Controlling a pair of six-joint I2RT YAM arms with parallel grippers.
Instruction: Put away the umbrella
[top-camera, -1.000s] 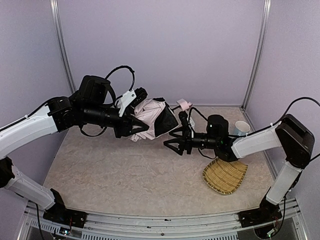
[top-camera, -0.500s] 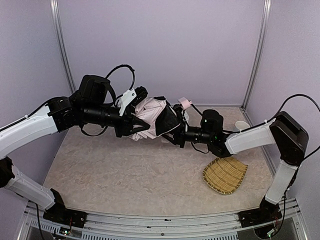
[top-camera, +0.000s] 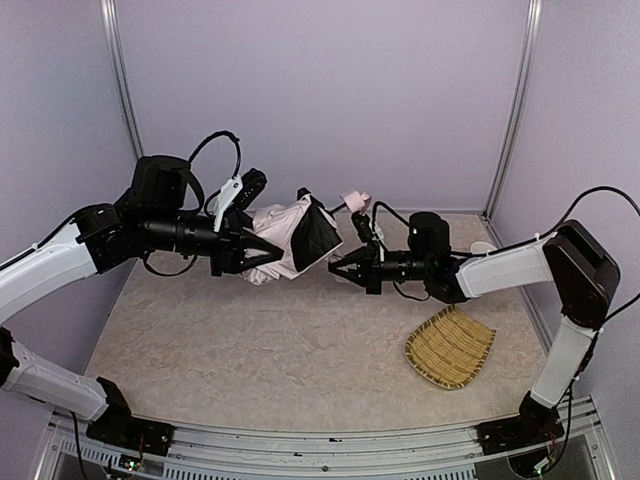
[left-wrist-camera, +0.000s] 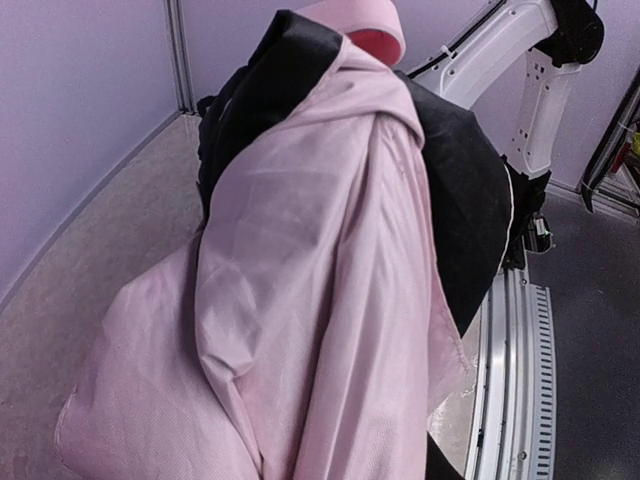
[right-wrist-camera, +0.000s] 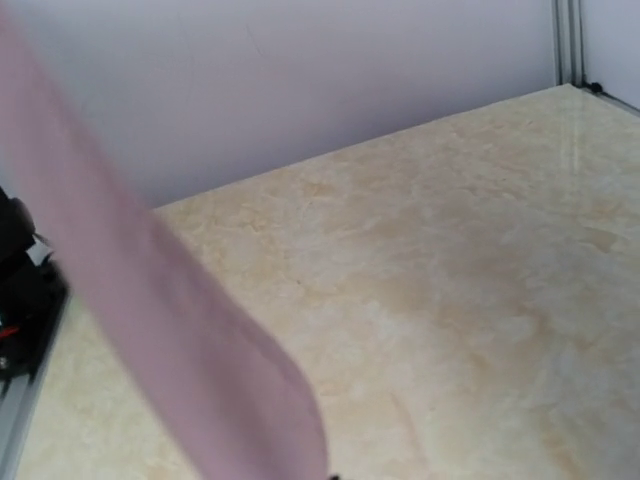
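The umbrella hangs above the table, a bunched bundle of pale pink fabric with black lining showing on its right side. Its small pink handle sticks out to the upper right. My left gripper is buried in the fabric from the left and holds the bundle up. In the left wrist view the umbrella fills the frame and hides the fingers. My right gripper is shut at the bundle's lower right corner. A blurred pale pink strip runs down to the right wrist view's bottom edge, where its fingers are out of frame.
A woven straw tray lies on the table at the front right, below the right forearm. A white cup stands behind that arm near the back right corner. Walls and metal posts close in the back and sides.
The right gripper stayed by the umbrella's edge and went from open to shut. The left arm drew back to the left, carrying the umbrella with it.
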